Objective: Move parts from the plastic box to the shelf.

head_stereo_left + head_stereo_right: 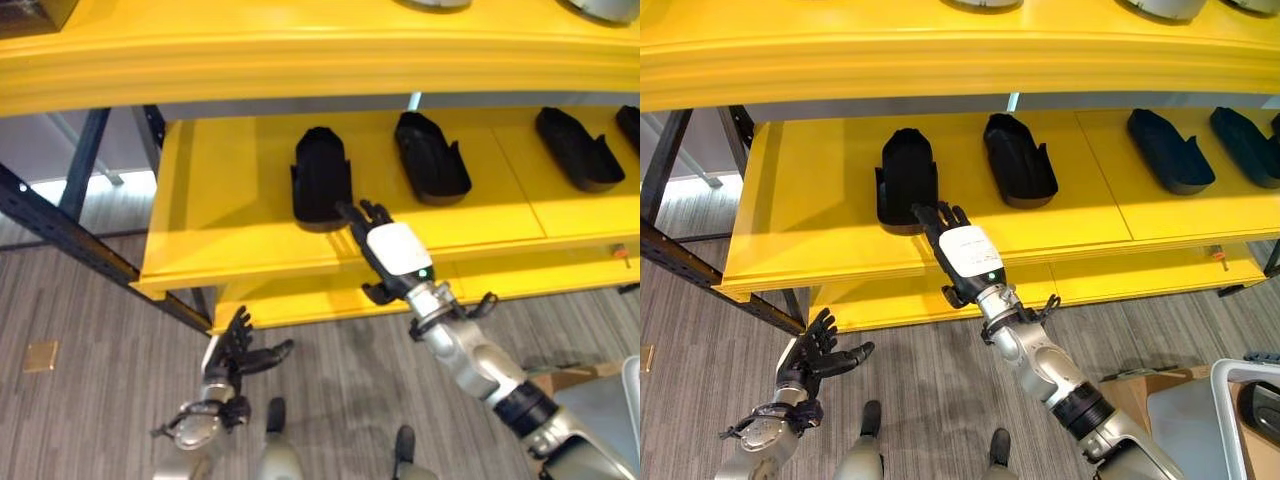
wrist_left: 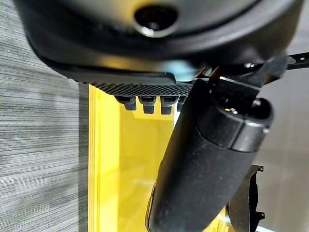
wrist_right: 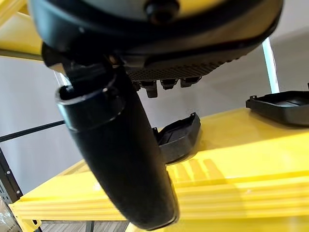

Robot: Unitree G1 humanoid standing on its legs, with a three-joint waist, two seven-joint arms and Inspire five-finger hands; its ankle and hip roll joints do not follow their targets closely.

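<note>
Right robot hand [image 1: 958,248], fingers spread, hovers near the black part [image 1: 906,176] on the shelf [image 1: 800,210]; looks stiff, light — grip its rim.

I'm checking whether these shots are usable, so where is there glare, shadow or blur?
Left eye view: soft glare on the yellow shelf around the black part, and shade under the shelf above. Right wrist view: the right hand, very close, looks soft-edged. Left wrist view: the left hand looms as a dark, blurred bulk against the bright shelf.
</note>
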